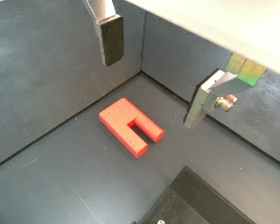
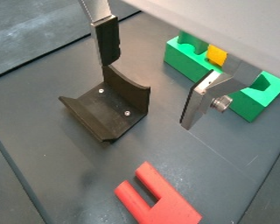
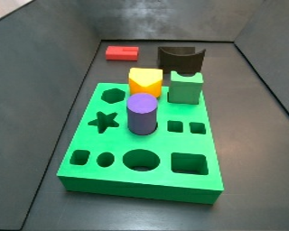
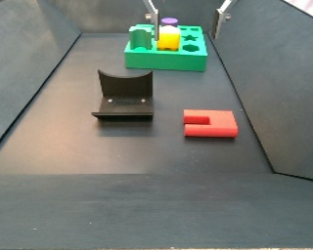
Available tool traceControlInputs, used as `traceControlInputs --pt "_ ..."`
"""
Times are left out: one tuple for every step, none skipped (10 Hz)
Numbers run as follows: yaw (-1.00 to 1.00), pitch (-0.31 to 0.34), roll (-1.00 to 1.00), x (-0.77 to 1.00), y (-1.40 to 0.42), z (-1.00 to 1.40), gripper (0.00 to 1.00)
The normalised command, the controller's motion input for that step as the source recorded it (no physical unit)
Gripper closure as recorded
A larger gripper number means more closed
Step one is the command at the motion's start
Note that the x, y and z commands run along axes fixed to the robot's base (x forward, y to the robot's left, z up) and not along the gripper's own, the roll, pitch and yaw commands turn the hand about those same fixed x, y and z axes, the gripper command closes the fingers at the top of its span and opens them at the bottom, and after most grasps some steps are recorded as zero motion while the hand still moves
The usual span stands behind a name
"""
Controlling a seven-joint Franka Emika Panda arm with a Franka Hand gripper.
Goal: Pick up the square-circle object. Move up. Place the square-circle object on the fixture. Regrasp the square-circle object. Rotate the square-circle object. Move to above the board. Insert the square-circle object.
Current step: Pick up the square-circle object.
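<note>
End effector (image 1: 154,74) spread wide with nothing between its 2 silver fingers (image 1: 112,38), seen from above in both wrist views (image 2: 152,80); hanging clear of everything on the dark surface (image 4: 67,117). Red block (image 1: 130,126) flat on the surface, untouched, with a slot cut into 1 side giving it a U shape; also visible in a wrist view (image 2: 156,199), in a side view near the far wall (image 3: 122,52), and in a side view just beside the sloping wall (image 4: 209,123). Black fixture (image 2: 108,107) with a scooped top standing on the surface, near the red block but apart from it, shown too in both side views (image 4: 124,96) (image 3: 181,59). Green board (image 3: 141,137) with cut-out holes, among them a star and a hexagon, lying beyond the fixture, well apart from the red block. Purple cylinder (image 3: 141,115) upright in the board, yellow-orange block (image 3: 144,82) and green cube (image 3: 186,87) standing at the board's edge nearest the fixture. In a wrist view, board (image 2: 254,96) partly hidden behind 1 finger, with the yellow-orange block (image 2: 216,58) peeking out.
</note>
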Motion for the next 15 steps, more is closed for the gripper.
traceControlInputs --pt "-0.08 0.010 0.05 0.00 0.08 -0.09 0.00" --pt "-0.99 0.000 0.01 -0.14 0.00 -0.23 0.00" --pt "-1.00 0.050 0.00 -0.10 0.00 -0.42 0.00" --pt "-1.00 0.059 0.00 -0.12 0.01 -0.44 0.00" --pt "-1.00 0.070 0.00 -0.13 0.03 -0.47 0.00" --pt "-0.96 0.077 0.00 -0.14 0.06 -0.49 0.00" --pt "-0.93 0.074 0.00 -0.15 0.10 -0.48 0.00" --pt "-0.91 0.004 0.00 -0.11 0.10 -0.35 0.00" --pt "-0.88 -0.024 -0.07 0.00 0.05 -0.18 0.00" --pt "-0.71 -0.153 -0.25 0.01 0.06 -0.04 0.00" --pt "-0.66 -0.229 -0.41 0.04 0.01 -0.09 0.00" --pt "-0.63 -0.217 -0.42 0.00 0.03 -0.15 0.00" --pt "-0.65 -0.124 -0.27 0.00 0.09 -0.17 0.00" --pt "-0.82 -0.051 -0.14 0.00 0.03 -0.20 0.00" --pt "-1.00 0.000 -0.02 0.00 0.00 -0.26 0.00"
